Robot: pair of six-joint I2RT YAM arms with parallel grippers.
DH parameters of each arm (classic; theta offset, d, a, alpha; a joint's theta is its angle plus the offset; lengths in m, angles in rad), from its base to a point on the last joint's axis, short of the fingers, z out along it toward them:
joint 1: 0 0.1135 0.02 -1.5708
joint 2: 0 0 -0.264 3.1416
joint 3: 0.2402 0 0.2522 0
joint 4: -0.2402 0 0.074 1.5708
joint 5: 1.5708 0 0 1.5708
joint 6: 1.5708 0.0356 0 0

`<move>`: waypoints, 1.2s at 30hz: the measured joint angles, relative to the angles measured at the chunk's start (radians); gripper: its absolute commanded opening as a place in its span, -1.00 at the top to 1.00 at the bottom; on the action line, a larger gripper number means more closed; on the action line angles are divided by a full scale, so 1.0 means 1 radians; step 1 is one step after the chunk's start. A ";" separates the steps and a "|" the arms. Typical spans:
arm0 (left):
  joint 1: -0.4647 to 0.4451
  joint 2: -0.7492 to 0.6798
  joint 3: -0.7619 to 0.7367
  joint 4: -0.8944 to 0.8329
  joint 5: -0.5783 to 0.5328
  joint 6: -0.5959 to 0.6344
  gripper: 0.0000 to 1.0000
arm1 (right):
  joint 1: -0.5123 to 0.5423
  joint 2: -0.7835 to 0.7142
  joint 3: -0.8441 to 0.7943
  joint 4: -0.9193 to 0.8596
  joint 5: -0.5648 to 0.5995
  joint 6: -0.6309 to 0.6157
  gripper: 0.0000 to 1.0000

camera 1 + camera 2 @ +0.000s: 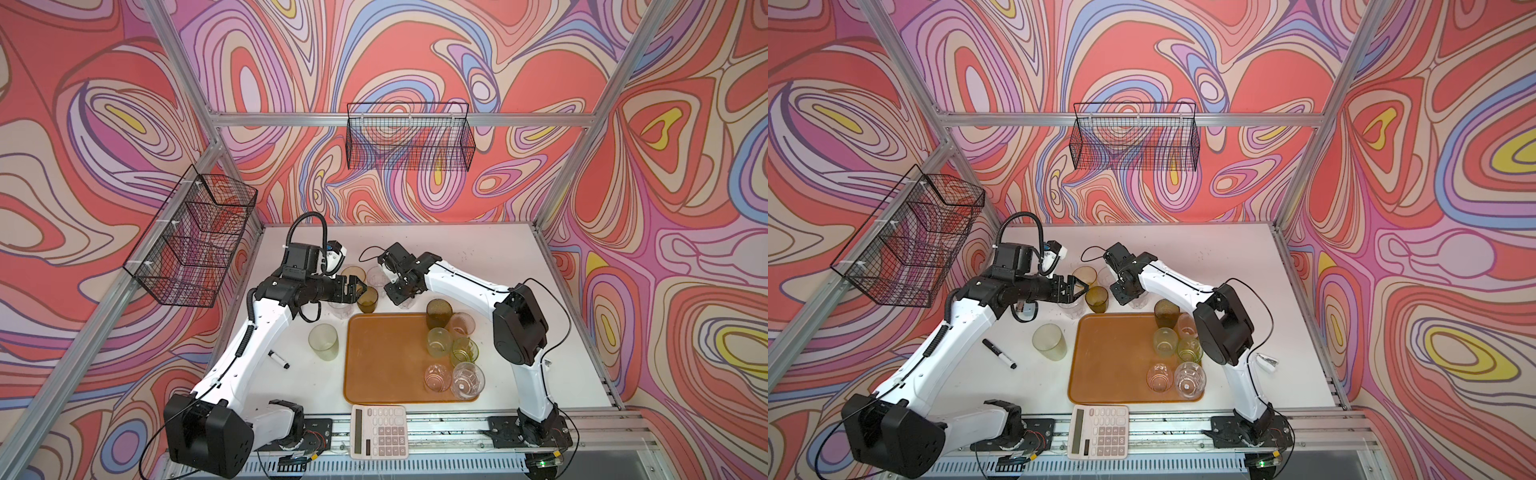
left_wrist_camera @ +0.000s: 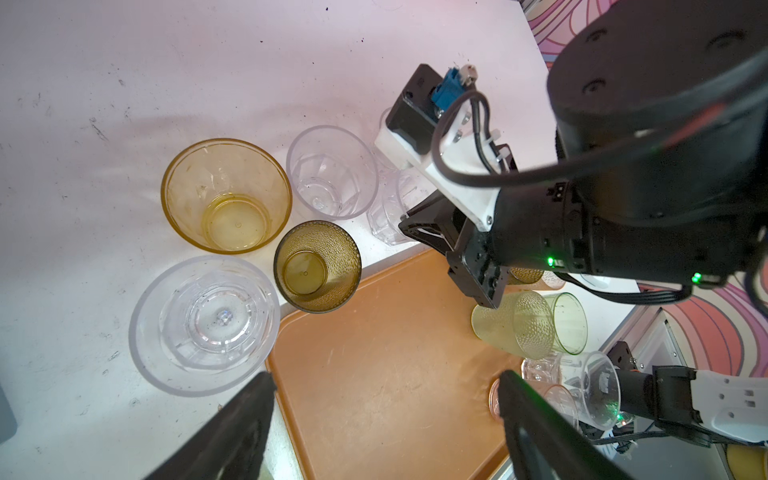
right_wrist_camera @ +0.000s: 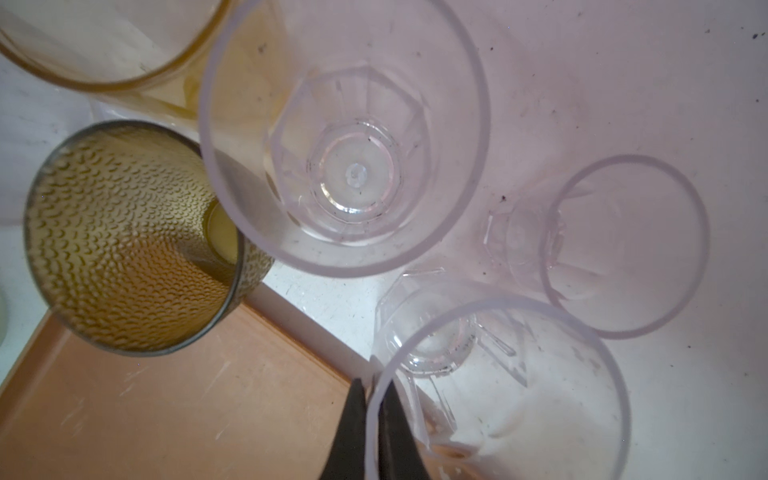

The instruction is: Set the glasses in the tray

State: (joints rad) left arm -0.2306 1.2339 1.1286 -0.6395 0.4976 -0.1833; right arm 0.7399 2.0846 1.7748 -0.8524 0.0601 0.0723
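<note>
Hidden, left: a half-covered clear tumbler (image 1: 340, 308) sits under the wrist of the left arm (image 1: 266, 328), at the 11 o'clock corner of the tray (image 1: 386, 361). Its rim is hard to trace.
Left pincer (image 1: 360, 289): released, fingers spread wide, above the olive-brown tumbler (image 1: 367, 300). Whether they touch cannot be told.
Right pincer (image 3: 372, 388): clenched on the rim of a faceted clear tumbler (image 3: 498, 395), one finger inside and one outside. This glass stands on the bench just past the tray's 12 o'clock rim. In both top views the pincer hides most of it.
Hidden, right: the elbow of the right arm (image 1: 1225, 328) cuts off the pink tumbler (image 1: 1185, 326). A small white object (image 1: 1266, 360) at the tray's 3 o'clock is too small to name.
Bench (image 1: 478, 257): white, scuffed and speckled.
Room: swirl-patterned walls and an aluminium frame, with a side basket (image 1: 191, 241) at 9 o'clock and a far basket (image 1: 409, 137) at 12 o'clock.
Glasses off the tray: a pale green tumbler (image 1: 323, 341) at 9 o'clock; an amber tumbler (image 1: 353, 273) and a plain clear tumbler (image 1: 376, 275) at 11 to 12 o'clock.
Glasses in the tray: a row of six glasses (image 1: 438, 340) stands upright along its 3 o'clock side.
Open room: the tray's 9 o'clock half shows bare orange-brown floor.
Edges: the marker (image 1: 278, 359) lies at 9 o'clock, beside the left arm. The calculator (image 1: 378, 432) sits at the tray's 6 o'clock rim, by the bench's front edge.
</note>
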 measured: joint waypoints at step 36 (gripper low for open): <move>0.000 0.000 0.000 0.000 -0.001 0.000 -0.74 | 0.105 -0.146 0.058 -0.150 0.101 0.063 1.00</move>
State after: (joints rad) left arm -0.2306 1.2339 1.1286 -0.6395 0.4965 -0.1833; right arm 0.8444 1.9388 1.8328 -1.0023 0.1616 0.1349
